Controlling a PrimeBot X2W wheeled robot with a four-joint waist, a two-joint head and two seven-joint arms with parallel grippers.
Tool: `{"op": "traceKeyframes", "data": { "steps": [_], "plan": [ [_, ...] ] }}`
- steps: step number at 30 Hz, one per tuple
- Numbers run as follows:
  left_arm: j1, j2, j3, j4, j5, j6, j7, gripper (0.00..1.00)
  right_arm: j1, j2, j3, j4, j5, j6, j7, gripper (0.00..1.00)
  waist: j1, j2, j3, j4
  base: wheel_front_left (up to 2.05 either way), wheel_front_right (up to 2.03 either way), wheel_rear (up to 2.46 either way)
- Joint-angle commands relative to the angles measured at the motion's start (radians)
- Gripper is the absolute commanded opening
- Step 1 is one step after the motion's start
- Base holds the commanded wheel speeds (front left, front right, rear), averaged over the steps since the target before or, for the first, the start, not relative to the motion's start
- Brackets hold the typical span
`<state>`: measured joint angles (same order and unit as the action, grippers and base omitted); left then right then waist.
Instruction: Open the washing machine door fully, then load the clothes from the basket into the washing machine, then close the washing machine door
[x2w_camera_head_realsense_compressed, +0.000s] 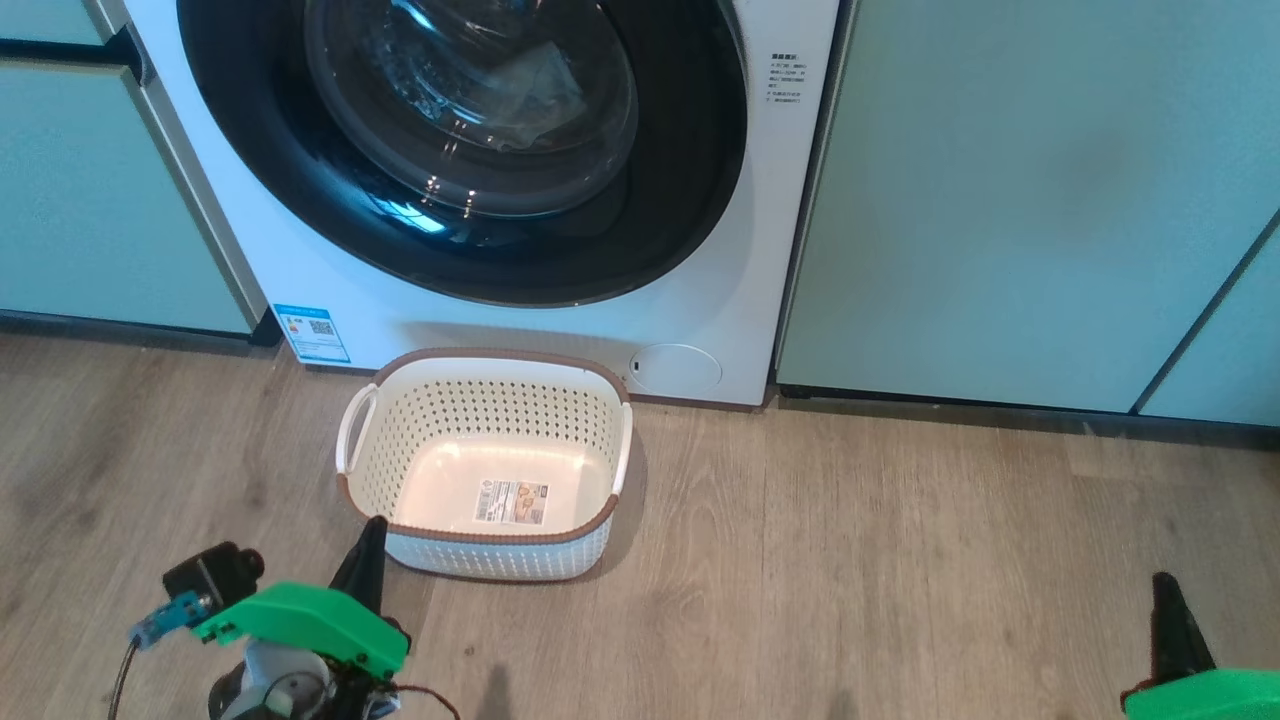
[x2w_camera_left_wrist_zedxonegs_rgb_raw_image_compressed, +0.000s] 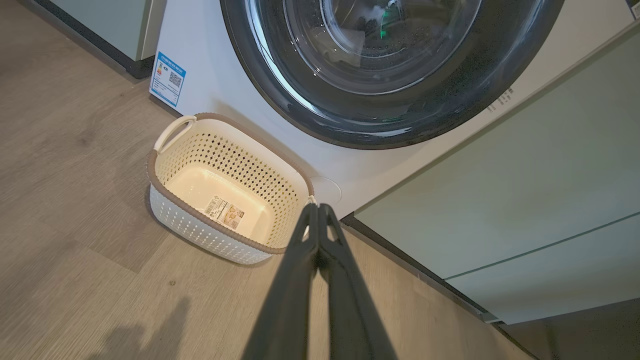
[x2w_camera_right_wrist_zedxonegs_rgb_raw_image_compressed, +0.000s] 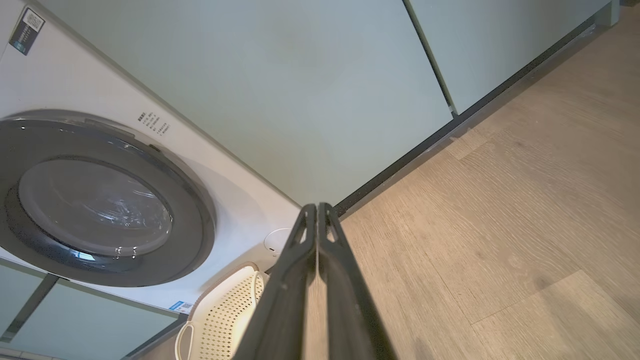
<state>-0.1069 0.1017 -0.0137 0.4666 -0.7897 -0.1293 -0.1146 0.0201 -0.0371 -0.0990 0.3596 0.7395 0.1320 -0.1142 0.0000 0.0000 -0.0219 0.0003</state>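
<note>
**Q:** What does the figure show, largest part first?

**A:** The big white front-loading washing machine (x2w_camera_head_realsense_compressed: 700, 300) stands between pale green cabinet panels (x2w_camera_head_realsense_compressed: 1000, 200). Its large round door (x2w_camera_head_realsense_compressed: 700, 180), with a glossy black rim and a bulging glass window, lies flush against the machine's front, and no gap shows along the rim. The small cream-white perforated plastic basket (x2w_camera_head_realsense_compressed: 500, 355), brown-rimmed, stands on the grey-brown plank floor (x2w_camera_head_realsense_compressed: 900, 550) just in front of the machine, below the door. It holds nothing but its label sticker. A pale crumpled shape behind the glass is probably the cream clothes (x2w_camera_head_realsense_compressed: 540, 95), inside the machine, though glare prevents certainty.

**Q:** How are the arms posed?

**A:** Both are low and well back from the machine. The long dark left fingers (x2w_camera_left_wrist_zedxonegs_rgb_raw_image_compressed: 302, 240) are clenched tip to tip on nothing. They sit beside the basket corner farthest from the machine and point toward the machine's lower front. The right fingers (x2w_camera_right_wrist_zedxonegs_rgb_raw_image_compressed: 300, 240) are likewise pressed together and empty, aimed at the cabinet base to the right of the machine.

**Q:** Which step is in hand, and how is it done well?

**A:** As judged here, loading and closing appear finished, so the last step is to confirm the latch. If a push is needed, it should go flat on the black rim, not on the glass. The arm should approach above the basket so that it is not knocked.
</note>
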Motion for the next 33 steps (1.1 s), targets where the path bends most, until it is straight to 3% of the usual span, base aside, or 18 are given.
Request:
{"op": "traceKeyframes", "data": {
  "steps": [1, 33],
  "plan": [
    [-0.035, 0.006, 0.024, -0.038, -0.03, -0.001, 0.006, 0.0, -0.061, -0.009, 0.0, -0.041, 0.033, -0.001, 0.007, 0.0, 0.0, 0.0, 0.0, 0.0, 0.0, 0.0, 0.0],
    [-0.021, -0.018, 0.068, -0.116, -0.365, -0.001, 0.101, 0.0, -0.09, -0.011, -0.006, -0.072, 0.389, -0.001, 0.101, 0.0, 0.0, 0.0, 0.011, 0.0, 0.0, 0.0, 0.0]
  ]
}}
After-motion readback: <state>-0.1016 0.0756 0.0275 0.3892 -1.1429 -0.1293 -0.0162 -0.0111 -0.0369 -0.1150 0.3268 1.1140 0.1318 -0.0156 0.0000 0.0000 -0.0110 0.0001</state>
